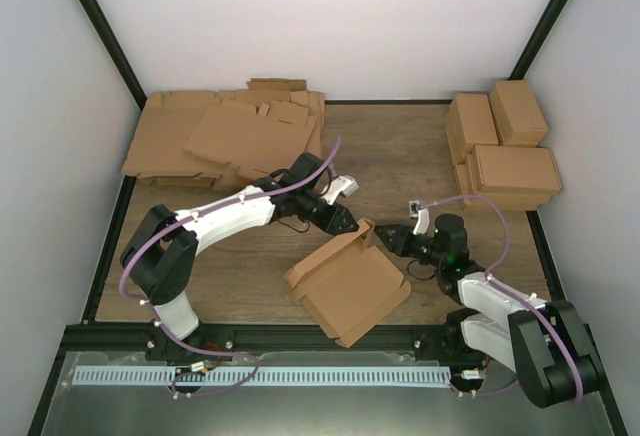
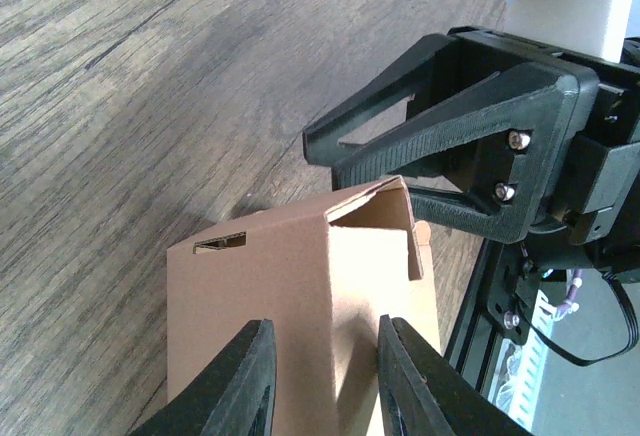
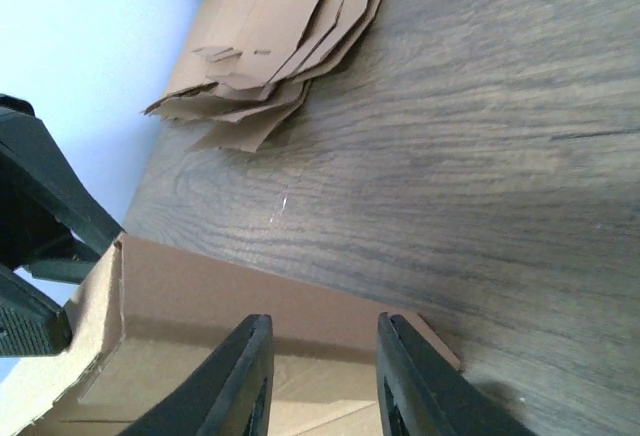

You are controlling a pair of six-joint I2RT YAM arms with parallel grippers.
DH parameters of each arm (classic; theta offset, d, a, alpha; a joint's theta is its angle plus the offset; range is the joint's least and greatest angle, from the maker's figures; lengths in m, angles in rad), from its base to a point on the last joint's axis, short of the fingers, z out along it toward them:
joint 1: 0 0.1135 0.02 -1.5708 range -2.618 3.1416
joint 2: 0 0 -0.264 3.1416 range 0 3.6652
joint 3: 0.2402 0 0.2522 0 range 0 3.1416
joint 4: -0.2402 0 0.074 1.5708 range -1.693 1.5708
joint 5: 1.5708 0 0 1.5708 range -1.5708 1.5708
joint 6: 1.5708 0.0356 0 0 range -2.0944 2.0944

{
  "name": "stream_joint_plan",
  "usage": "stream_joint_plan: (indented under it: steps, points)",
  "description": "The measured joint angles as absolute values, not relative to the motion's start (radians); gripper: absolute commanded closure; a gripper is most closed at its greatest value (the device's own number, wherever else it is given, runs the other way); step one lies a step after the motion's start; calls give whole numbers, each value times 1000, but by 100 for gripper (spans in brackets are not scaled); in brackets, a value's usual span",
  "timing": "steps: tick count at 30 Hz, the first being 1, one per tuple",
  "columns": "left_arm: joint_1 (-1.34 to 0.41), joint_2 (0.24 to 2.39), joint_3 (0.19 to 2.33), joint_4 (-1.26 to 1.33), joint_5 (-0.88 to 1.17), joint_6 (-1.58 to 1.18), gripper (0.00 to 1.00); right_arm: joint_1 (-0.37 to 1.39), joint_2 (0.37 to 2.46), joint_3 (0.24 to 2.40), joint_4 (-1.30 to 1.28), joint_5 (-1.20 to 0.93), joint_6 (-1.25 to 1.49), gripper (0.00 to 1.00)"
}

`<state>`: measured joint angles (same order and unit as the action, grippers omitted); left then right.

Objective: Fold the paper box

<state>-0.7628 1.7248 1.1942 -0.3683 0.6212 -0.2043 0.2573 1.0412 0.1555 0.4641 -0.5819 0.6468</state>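
From above, the spot where the two arms meet over the far corner of the paper box (image 1: 350, 291) is too small and dark to read. The box sits skewed near the middle of the counter's (image 1: 400, 156) near edge, with one far wall raised.

The left wrist view gives a closer look. The left fingers (image 2: 250, 381) stand narrow astride an upright folded corner of the box, not gripping the card between them. A small slot shows in the wall to their left, and their bases are cut off at the bottom of the picture.

The right fingers (image 3: 245, 376) are also narrow, with the edge of the box's wall running between them. Whether they pinch it or only straddle it I cannot tell. The card below that wall is too cropped to name.

A heap of flat sheets (image 1: 225, 136) fills the far left corner of the counter. Closed boxes (image 1: 505, 146) are stacked at the far right corner. Only the boxes lie well apart from the arms.
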Motion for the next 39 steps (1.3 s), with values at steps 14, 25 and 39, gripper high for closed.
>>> stream_joint_plan:
  steps: [14,25,39]
  points:
    - [-768,1725,1195,-368,618,-205,70,278,1050,120,515,-726,498,66]
    - [-768,1725,1198,-369,619,-205,70,348,1035,119,524,-567,408,52]
    - [-768,1749,1232,-389,632,-199,70,416,1111,173,525,-460,212,48]
